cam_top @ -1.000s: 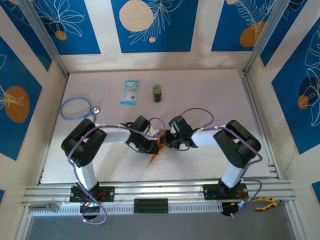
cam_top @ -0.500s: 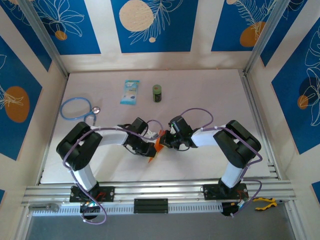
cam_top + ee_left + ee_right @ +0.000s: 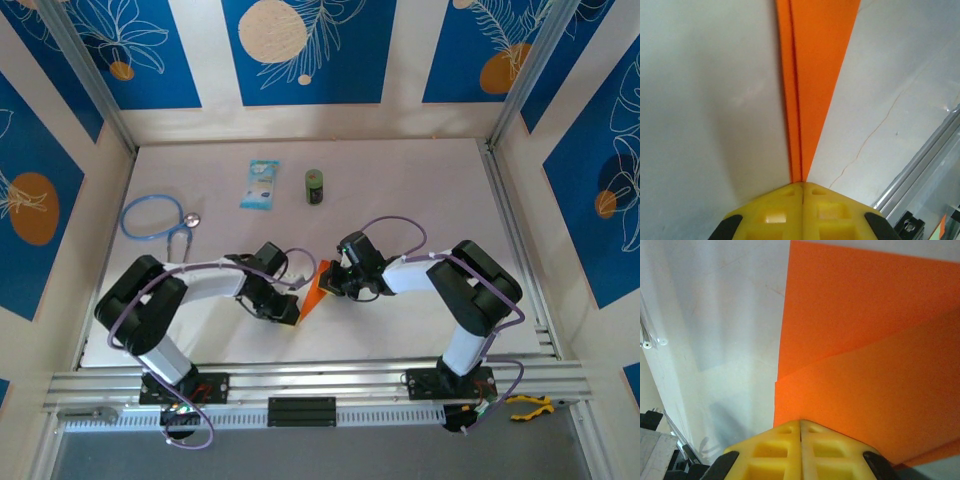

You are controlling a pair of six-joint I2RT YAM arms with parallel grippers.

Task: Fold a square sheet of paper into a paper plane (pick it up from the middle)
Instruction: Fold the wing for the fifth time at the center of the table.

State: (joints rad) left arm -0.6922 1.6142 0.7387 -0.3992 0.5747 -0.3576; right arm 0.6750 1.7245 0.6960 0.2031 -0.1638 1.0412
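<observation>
Top external: paper plane (image 3: pixel 313 291) points diagonally near-left.

The folded paper (image 3: pixel 313 290) between the two grippers is bright orange all over, with no marks on it. The left gripper (image 3: pixel 802 186) has yellow fingers with black at the sides, and so does the right gripper (image 3: pixel 800 423). Under them the table (image 3: pixel 420 190) is plain white. The left arm (image 3: pixel 210 279) and the right arm (image 3: pixel 410 275) are black and white, with purple cables (image 3: pixel 395 221) looping over them. Well beyond the left gripper lie a blue stethoscope (image 3: pixel 152 197), a light-blue packet (image 3: pixel 261 184) and a small dark green can (image 3: pixel 315 186). The walls (image 3: pixel 350 60) have blue panels with thin white leaf drawings and pale orange circles.
</observation>
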